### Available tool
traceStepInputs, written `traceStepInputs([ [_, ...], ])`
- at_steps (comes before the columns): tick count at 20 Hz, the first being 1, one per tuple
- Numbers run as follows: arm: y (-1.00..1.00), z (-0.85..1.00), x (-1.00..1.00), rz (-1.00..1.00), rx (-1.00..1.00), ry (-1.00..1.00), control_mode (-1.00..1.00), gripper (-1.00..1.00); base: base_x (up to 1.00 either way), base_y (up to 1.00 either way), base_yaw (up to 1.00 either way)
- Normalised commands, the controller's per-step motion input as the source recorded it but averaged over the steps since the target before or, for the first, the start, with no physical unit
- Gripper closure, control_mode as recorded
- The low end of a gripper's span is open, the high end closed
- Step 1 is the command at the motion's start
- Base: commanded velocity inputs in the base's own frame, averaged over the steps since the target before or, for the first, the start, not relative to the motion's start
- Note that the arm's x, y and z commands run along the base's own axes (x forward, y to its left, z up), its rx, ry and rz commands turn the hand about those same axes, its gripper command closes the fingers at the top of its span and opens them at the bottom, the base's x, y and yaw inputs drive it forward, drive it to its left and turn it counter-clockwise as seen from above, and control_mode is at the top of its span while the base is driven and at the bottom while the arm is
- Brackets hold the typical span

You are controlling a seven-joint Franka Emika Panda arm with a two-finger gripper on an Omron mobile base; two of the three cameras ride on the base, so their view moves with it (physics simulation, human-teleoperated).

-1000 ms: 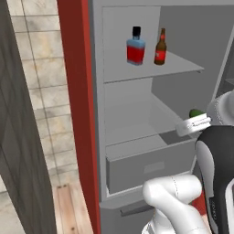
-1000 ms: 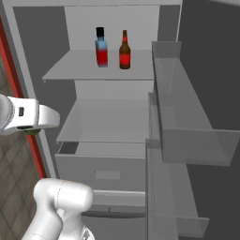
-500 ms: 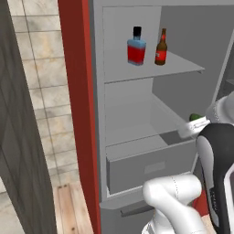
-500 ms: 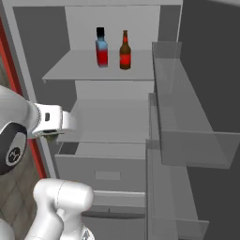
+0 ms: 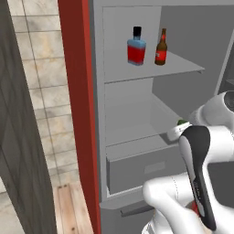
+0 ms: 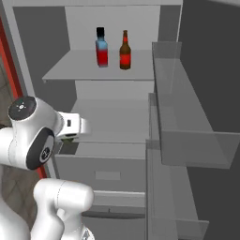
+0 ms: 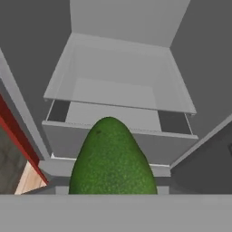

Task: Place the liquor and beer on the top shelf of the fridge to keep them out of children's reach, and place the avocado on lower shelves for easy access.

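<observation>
Gripper pinching the avocado (image 7: pixel 113 158) before the fridge (image 5: pixel 75 100) drawer (image 7: pixel 122 140); liquor (image 5: pixel 136 47) and beer (image 5: pixel 160 48) stand on the top shelf (image 5: pixel 151 71).

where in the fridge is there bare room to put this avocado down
The lower shelf just above the drawer lies bare from side wall to side wall, straight ahead of the avocado in the gripper. The top shelf is taken near its middle by the liquor and beer, with bare slab to either side.
</observation>
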Motion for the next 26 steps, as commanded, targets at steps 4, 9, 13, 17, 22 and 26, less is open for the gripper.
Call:
traceStepInputs([
  [4, 0.0, -0.51, 0.66, 0.0, 0.0, 0.0, -1.0, 1.0, 0.0, 0.0, 0.0],
  [9, 0.0, -0.39, 0.62, 0.0, 0.0, 0.0, -1.0, 1.0, 0.0, 0.0, 0.0],
  [13, -0.05, -0.3, 0.57, 0.0, 0.0, 0.0, -1.0, 1.0, 0.0, 0.0, 0.0],
  [17, -0.01, -0.31, 0.59, 0.0, 0.0, 0.0, -1.0, 1.0, 0.0, 0.0, 0.0],
  [22, -0.06, -0.29, 0.58, 0.0, 0.0, 0.0, -1.0, 1.0, 0.0, 0.0, 0.0],
  [26, -0.12, -0.22, 0.59, 0.0, 0.0, 0.05, -1.0, 1.0, 0.0, 0.0, 0.0],
])
